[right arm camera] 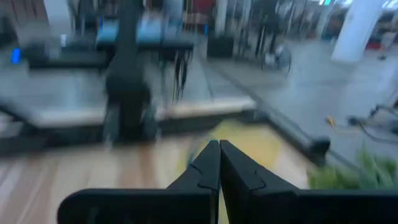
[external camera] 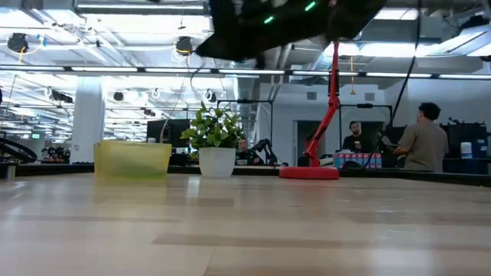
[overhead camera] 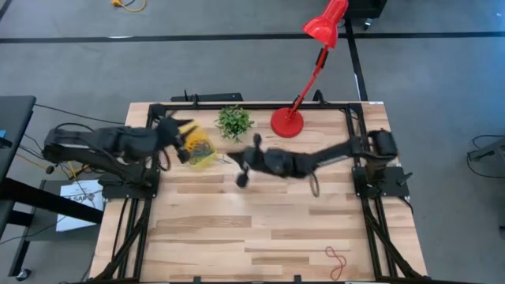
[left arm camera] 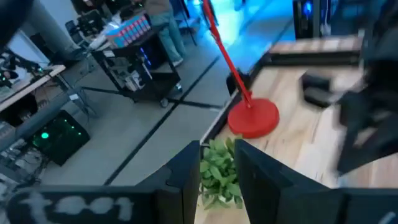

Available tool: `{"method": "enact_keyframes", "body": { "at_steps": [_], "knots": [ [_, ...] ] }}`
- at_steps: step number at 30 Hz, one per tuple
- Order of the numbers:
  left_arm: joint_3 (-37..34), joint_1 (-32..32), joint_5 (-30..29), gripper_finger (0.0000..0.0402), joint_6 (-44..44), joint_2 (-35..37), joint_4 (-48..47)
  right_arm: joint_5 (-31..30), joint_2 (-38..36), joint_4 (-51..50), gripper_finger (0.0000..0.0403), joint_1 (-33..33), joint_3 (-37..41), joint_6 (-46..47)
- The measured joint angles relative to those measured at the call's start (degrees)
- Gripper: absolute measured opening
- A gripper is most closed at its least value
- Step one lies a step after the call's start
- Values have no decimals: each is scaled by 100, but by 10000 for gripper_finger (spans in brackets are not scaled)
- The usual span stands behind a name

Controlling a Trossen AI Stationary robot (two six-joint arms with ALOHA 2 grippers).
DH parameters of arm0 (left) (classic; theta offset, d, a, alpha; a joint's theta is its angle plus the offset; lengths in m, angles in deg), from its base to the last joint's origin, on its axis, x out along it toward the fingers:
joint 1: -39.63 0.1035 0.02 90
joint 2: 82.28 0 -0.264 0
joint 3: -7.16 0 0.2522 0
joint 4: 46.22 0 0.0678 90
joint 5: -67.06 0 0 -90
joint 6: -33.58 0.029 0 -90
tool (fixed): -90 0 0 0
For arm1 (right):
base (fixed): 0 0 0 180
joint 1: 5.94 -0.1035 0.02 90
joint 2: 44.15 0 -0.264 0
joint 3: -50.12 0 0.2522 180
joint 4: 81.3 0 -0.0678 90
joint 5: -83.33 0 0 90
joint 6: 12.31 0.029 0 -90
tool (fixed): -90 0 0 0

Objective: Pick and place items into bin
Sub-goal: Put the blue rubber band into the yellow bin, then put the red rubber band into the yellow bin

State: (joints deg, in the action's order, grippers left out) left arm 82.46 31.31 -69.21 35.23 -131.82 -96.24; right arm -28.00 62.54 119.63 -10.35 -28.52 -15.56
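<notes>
**Pale plank table in an open workshop, both arms near the yellow bin**

The table is a top of light wooden planks in a dark metal frame, standing on grey floor. Taking the red lamp at the far edge as the landmark: the small potted plant stands just beside its base, on the left arm's side, and the yellow bin sits beyond the plant on that same side, a little nearer the table's middle. Coloured items lie heaped inside it. One red loop lies alone, well apart from the lamp, near the front edge on the right arm's side.

The left gripper hangs over the bin, its fingers standing apart with nothing seen between them. The right gripper hovers above the table between bin and lamp, nearer the front, its fingers pressed together; I cannot tell whether anything is pinched there.

Behind the table lies a wide room with ceiling lights, a white column, carts and desks. Two people stand past the lamp.
</notes>
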Motion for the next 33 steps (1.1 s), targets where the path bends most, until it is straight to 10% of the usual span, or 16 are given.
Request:
{"method": "enact_keyframes", "body": {
  "at_steps": [6, 19, 33],
  "knots": [
    [-5, 4, -180, 91, -8, 881, -218, 551, 1226, 580, 0, 715, -1351, 18],
    [-8, 4, -154, 91, -1089, 1439, -1563, 490, 3527, -2579, 3, 1056, -5174, -10],
    [-11, 4, -139, 91, -2017, 1430, -2430, 948, 3260, -4259, 93, 954, -5961, -187]
  ]
}}
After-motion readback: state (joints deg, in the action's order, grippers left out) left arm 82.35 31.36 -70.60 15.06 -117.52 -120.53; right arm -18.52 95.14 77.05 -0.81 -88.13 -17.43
